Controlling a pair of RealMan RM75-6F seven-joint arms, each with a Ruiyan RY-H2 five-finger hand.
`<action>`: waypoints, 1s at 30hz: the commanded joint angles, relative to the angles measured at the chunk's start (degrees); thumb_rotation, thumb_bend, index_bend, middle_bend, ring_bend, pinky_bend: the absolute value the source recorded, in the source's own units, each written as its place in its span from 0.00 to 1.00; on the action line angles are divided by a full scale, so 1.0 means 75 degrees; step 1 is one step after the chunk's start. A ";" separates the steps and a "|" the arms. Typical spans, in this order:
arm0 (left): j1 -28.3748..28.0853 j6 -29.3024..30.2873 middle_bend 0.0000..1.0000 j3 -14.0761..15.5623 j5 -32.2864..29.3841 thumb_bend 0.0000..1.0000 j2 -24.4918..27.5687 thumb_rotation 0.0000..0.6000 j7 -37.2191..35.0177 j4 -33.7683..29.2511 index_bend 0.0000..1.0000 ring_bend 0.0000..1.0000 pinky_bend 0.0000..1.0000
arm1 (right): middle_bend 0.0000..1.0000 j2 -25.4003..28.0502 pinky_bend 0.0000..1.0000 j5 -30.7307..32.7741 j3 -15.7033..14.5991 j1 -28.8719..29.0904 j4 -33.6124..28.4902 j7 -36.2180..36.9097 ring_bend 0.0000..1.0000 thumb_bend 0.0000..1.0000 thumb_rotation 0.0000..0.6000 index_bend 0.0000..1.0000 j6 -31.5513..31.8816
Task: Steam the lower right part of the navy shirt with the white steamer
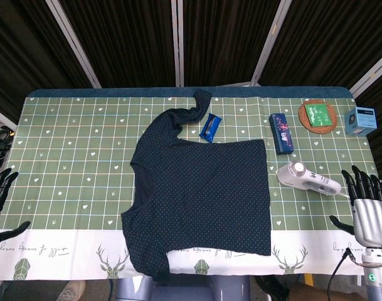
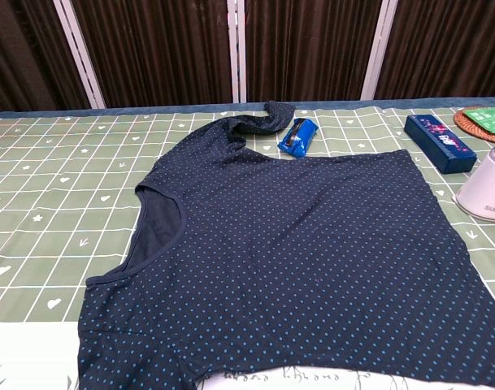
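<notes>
Table [image 1: 71, 157]: robot hands only overhead.

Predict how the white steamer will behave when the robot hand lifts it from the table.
The steamer looks like rigid plastic, so it should keep its shape. Its bulbous head and thinner handle suggest head-heavy tipping. Its smooth rounded body might slip or roll.
</notes>
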 commanded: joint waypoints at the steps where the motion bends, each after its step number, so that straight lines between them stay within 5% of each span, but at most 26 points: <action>1: -0.0003 -0.0011 0.00 0.0002 -0.0005 0.00 0.0004 1.00 -0.0007 0.0004 0.00 0.00 0.00 | 0.00 0.0001 0.00 0.0034 0.0004 0.0008 -0.0016 0.0010 0.00 0.00 1.00 0.00 -0.0037; 8: -0.0011 -0.0064 0.00 0.0009 -0.0051 0.00 -0.0002 1.00 -0.0022 0.0026 0.00 0.00 0.00 | 0.00 -0.0126 0.00 0.0183 0.0067 0.0227 0.0305 0.0371 0.00 0.00 1.00 0.00 -0.0487; 14: -0.0103 -0.0175 0.00 -0.0098 -0.0250 0.00 -0.0049 1.00 -0.0018 0.0094 0.00 0.00 0.00 | 0.00 -0.0906 0.00 0.0078 0.0237 0.0948 0.2118 0.0466 0.00 0.01 1.00 0.00 -0.1245; 20: -0.0224 -0.0433 0.00 -0.0193 -0.0638 0.00 -0.0124 1.00 0.0008 0.0146 0.00 0.00 0.00 | 0.00 -0.1645 0.00 0.0349 0.0414 0.1614 0.3734 0.0139 0.00 0.31 1.00 0.00 -0.2025; 30: -0.0350 -0.0681 0.00 -0.0258 -0.0992 0.00 -0.0231 1.00 0.0135 0.0291 0.00 0.00 0.00 | 0.01 -0.2455 0.00 0.0847 0.0420 0.2142 0.5041 -0.0125 0.00 0.32 1.00 0.00 -0.3016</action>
